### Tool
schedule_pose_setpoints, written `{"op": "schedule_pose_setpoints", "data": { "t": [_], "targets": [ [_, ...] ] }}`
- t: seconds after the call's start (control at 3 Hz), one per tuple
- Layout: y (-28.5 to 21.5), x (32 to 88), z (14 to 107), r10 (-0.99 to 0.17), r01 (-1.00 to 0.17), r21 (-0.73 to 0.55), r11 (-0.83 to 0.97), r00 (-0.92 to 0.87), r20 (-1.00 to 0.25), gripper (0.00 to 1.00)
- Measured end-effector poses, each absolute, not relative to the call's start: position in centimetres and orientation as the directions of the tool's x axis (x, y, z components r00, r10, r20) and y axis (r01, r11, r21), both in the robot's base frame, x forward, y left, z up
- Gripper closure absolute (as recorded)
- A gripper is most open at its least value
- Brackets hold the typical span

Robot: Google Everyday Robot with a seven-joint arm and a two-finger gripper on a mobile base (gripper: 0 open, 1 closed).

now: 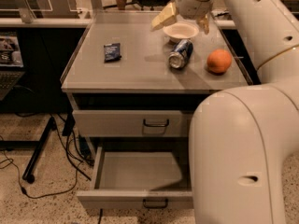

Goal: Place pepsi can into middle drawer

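The pepsi can (178,54), blue with a silver end, lies on its side on the cabinet top (135,71), right of centre. The gripper (183,20) hangs above the back of the top, over a white bowl (181,31) just behind the can. Its two pale fingers are spread wide, one at the left (163,17) and one at the right (204,24), with nothing between them. The middle drawer (140,171) stands pulled open low in the view, with a dark loop handle (155,203) on its front.
An orange (219,60) sits right of the can. A small dark blue snack packet (112,52) lies at the left of the top. The closed drawer front (135,123) is above the open one. The big white arm (243,153) fills the right foreground. Cables and a stand foot (37,157) lie on the floor at left.
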State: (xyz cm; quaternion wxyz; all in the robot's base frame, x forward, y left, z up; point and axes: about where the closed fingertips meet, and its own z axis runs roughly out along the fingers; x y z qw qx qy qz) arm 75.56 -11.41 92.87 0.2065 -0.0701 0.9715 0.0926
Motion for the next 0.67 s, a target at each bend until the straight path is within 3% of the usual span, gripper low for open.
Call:
{"op": "schedule_pose_setpoints", "data": {
  "t": [0.67],
  "targets": [
    [-12.8, 77.3, 89.2, -0.042, -0.098, 0.146, 0.984, -0.937, -0.348, 0.0]
  ]
}}
